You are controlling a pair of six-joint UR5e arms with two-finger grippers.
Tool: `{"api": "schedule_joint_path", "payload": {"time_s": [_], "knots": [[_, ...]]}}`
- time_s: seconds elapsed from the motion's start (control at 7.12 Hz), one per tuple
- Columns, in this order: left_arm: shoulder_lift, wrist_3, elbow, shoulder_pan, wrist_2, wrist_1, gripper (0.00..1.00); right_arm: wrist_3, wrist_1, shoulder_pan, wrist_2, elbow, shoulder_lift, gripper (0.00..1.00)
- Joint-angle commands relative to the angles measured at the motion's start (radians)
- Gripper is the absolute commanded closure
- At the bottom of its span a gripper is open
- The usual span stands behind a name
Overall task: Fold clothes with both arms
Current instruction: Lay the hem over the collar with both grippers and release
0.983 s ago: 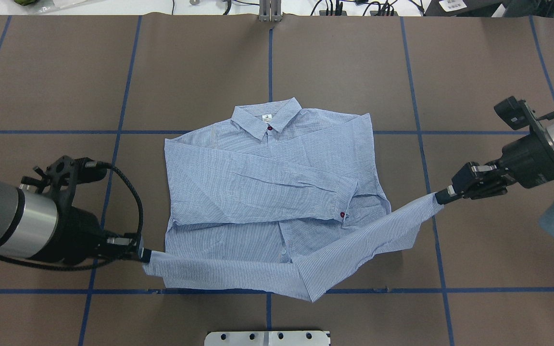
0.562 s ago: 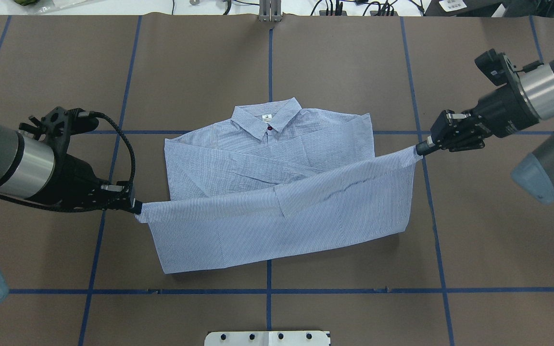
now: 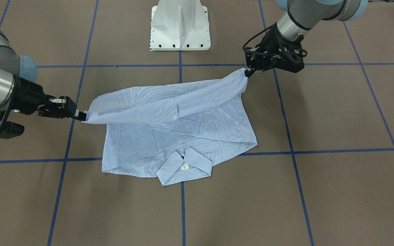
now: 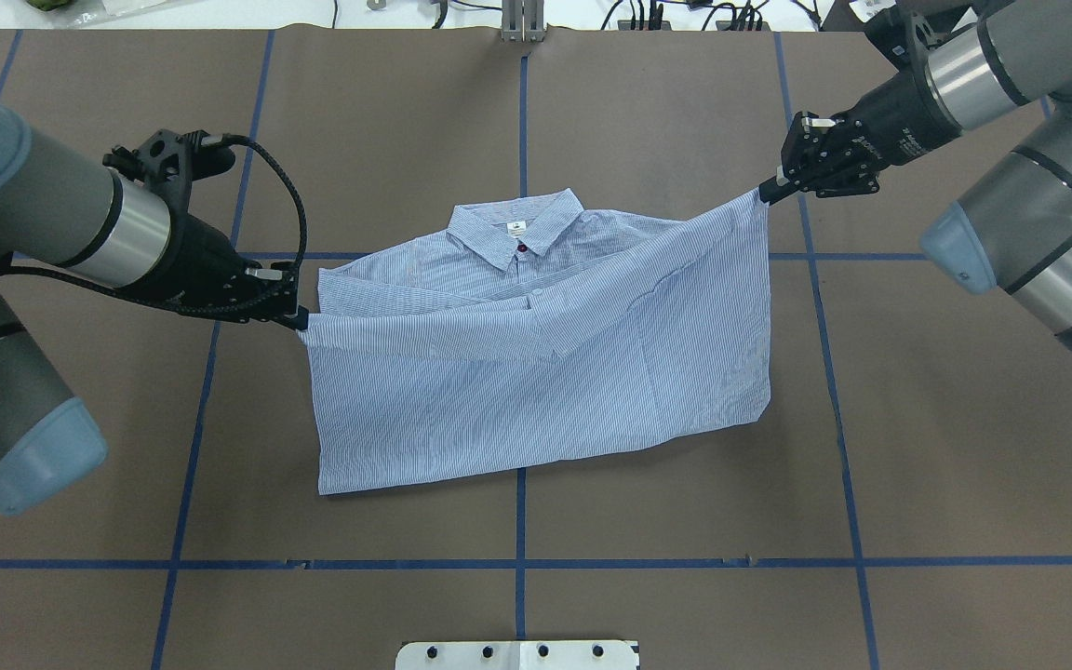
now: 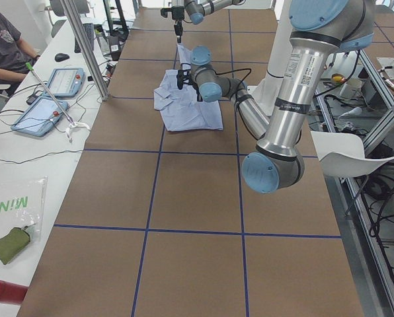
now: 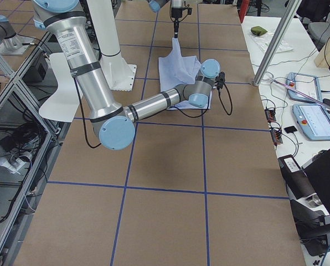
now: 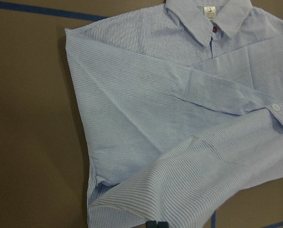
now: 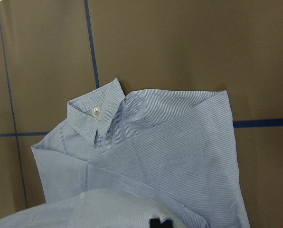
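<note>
Gripping the bottom hem at its two corners, both pincers are clamped on cloth. The left pincer (image 4: 298, 321) pinches the corner on its own side, well above the desk (image 4: 666, 112). The right pincer (image 4: 765, 194) holds the opposite corner farther toward the collar end. Between them the hem runs as a taut, slanted edge. The lower half of the shirt (image 4: 536, 400) hangs from that edge as a flap over the body, which lies flat on the desk with the collar (image 4: 515, 228) pointing away from the robot.

The step in hand looks like the bottom-to-top fold. To do it well, I judge that the left corner needs to draw level with the right, so that the hem crosses the shirt square and not at an angle. Both pincers should hold tension between them so the flap neither sags nor wrinkles. They should then carry the hem to just short of the collar and lower together before letting go. The crease nearest the robot looks skewed, sitting closer to the robot on its left, so evening the corners matters. Letting one corner go early would probably make the thin fabric slump and spoil the fold line.
</note>
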Motion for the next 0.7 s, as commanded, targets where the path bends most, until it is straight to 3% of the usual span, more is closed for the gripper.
{"api": "schedule_joint_path", "payload": {"time_s": [0.0, 0.28, 0.56], "knots": [[-0.016, 0.102, 0.072, -0.082, -0.019, 0.001, 1.00, 0.000, -0.040, 0.002, -0.024, -0.017, 0.034, 1.00], [-0.101, 0.117, 0.239, -0.083, -0.019, -0.076, 1.00, -0.041, -0.045, 0.001, -0.047, -0.061, 0.040, 1.00], [-0.109, 0.115, 0.376, -0.083, -0.017, -0.234, 1.00, -0.060, -0.045, -0.002, -0.051, -0.136, 0.067, 1.00]]}}
